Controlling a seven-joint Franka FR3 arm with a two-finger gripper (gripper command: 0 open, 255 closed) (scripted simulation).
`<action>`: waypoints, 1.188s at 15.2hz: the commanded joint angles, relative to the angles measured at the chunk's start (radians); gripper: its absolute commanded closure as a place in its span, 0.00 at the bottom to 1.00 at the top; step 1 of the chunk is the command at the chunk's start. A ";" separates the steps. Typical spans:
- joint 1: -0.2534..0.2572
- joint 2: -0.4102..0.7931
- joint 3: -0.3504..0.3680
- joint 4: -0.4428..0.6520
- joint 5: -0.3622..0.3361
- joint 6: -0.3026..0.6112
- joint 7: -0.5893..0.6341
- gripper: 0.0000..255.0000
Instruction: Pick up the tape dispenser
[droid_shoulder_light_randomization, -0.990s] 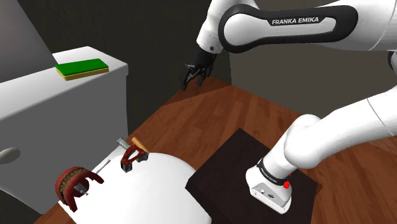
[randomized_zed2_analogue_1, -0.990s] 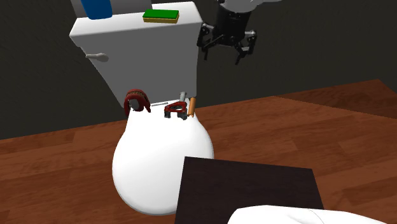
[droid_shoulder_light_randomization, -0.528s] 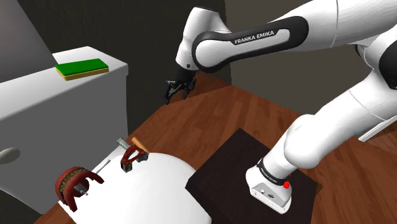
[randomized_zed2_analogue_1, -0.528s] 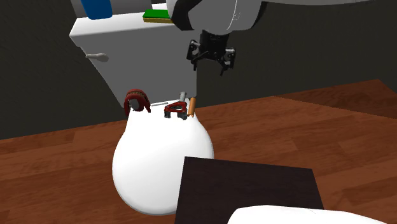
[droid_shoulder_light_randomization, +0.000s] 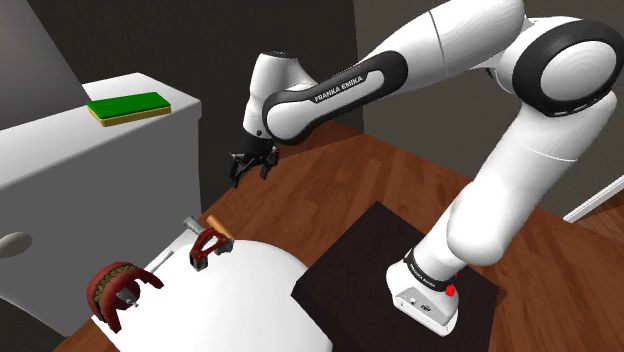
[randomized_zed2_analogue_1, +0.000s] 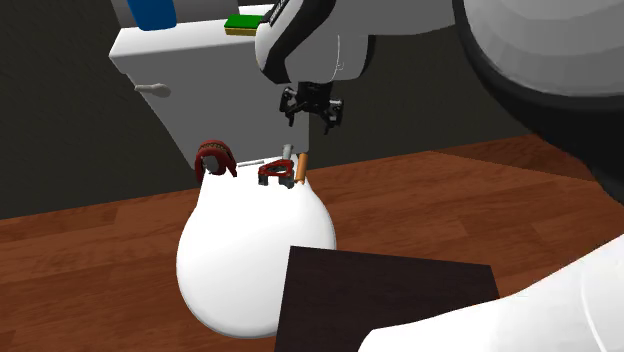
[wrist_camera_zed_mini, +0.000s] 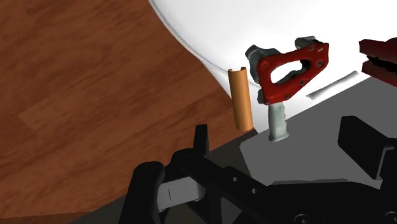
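**Claw spread and empty, in the air beside the tank; dispenser on the lid**

Gripper (droid_shoulder_light_randomization: 250, 168): fingers spread wide with nothing between them. It hangs in the air by the front corner of the white tank (droid_shoulder_light_randomization: 60, 150), above the wooden floor (droid_shoulder_light_randomization: 330, 180) and higher than the toilet lid (droid_shoulder_light_randomization: 250, 300).

Count on the lid, all at its far end against the tank:
- 1 tape dispenser (droid_shoulder_light_randomization: 120, 288), dark red, arched, with a brownish roll inside. It is at the shoulder view's left and well apart from the claw.
- 1 smaller red frame (wrist_camera_zed_mini: 289, 69) with grey ends, nearer the claw.
- 1 orange cylinder (wrist_camera_zed_mini: 240, 97) just beside that frame, at the lid's edge.
- 1 thin pale rod (wrist_camera_zed_mini: 331, 84) lying between the two red pieces.

Count on the tank top: 1 green flat pad (droid_shoulder_light_randomization: 127, 107) and 1 blue object (randomized_zed2_analogue_1: 153, 12), cut off by the picture's edge.

Floor: 1 dark stand (droid_shoulder_light_randomization: 350, 270) carrying the arm.
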 joint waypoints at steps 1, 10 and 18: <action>0.009 0.084 -0.002 0.045 -0.026 0.024 0.031 0.00; 0.096 0.440 -0.042 0.280 -0.105 0.088 0.149 0.00; 0.168 0.723 -0.074 0.539 -0.120 0.076 0.199 0.00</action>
